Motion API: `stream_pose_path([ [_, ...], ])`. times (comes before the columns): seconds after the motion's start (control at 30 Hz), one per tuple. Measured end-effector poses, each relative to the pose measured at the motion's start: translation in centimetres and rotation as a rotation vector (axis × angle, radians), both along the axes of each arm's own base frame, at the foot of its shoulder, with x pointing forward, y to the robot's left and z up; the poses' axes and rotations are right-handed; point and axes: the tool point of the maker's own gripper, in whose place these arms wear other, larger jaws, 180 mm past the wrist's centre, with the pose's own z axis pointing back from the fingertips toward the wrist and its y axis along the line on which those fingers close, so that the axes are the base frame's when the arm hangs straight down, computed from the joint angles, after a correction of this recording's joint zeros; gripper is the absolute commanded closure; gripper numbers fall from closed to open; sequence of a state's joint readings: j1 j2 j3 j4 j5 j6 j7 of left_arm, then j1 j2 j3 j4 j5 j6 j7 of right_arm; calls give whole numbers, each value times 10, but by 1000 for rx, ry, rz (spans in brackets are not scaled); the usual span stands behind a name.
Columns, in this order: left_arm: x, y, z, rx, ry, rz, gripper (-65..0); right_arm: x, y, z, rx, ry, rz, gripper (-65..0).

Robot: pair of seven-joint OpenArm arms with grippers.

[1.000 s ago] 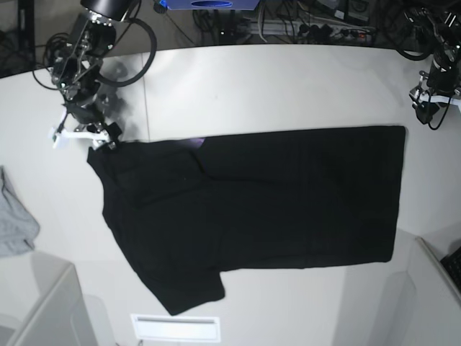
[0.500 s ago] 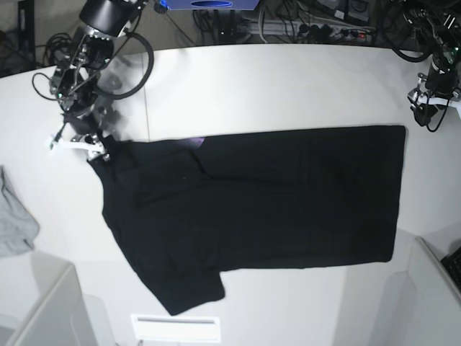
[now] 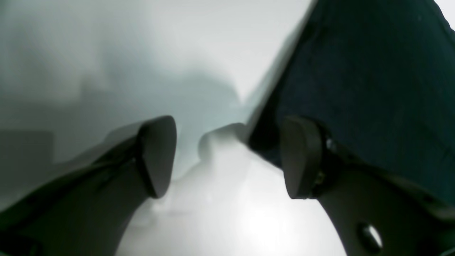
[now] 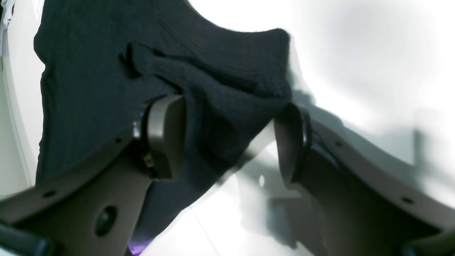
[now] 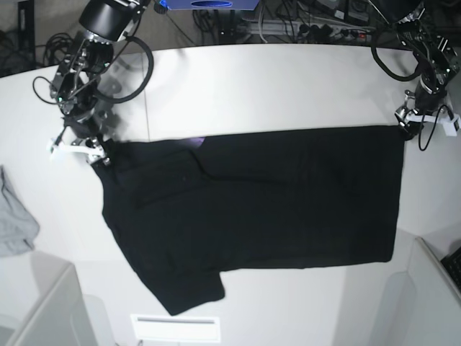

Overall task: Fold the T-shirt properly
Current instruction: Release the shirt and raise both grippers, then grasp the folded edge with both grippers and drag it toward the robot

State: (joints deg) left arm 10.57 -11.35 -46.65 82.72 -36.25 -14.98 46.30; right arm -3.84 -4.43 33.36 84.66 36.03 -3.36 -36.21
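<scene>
The T-shirt (image 5: 252, 216) is lying flat on the white surface (image 5: 288, 86), a grey cloth (image 5: 14, 223) sitting well apart. The right gripper (image 4: 229, 138) is straddling a sleeve corner, fingers (image 4: 165, 137) apart, perhaps touching. The left gripper (image 3: 227, 156), fingers apart, has been descending to the hem corner
</scene>
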Motion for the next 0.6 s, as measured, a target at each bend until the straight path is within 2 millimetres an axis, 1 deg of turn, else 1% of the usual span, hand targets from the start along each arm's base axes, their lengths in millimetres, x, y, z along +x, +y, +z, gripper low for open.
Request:
stream_pose_path([
  [0.07,9,-12,-3,-13,0,-36,-441,0,0,0,0,0,0,-366],
  [0.17,18,-22,-3,-26,-12,-57,-441,0,1,0,0,0,3,-366],
  [0.3,23,-21,-2,-28,-19,-52,-441,1,1,0,-1,-1,2,-366],
  [0.43,34,-19,-6,-54,-41,-30,-439,0,1,0,-1,0,3,-366],
  [0.6,36,-19,-7,-65,-55,-22,-436,1,1,0,-1,-2,3,-366],
])
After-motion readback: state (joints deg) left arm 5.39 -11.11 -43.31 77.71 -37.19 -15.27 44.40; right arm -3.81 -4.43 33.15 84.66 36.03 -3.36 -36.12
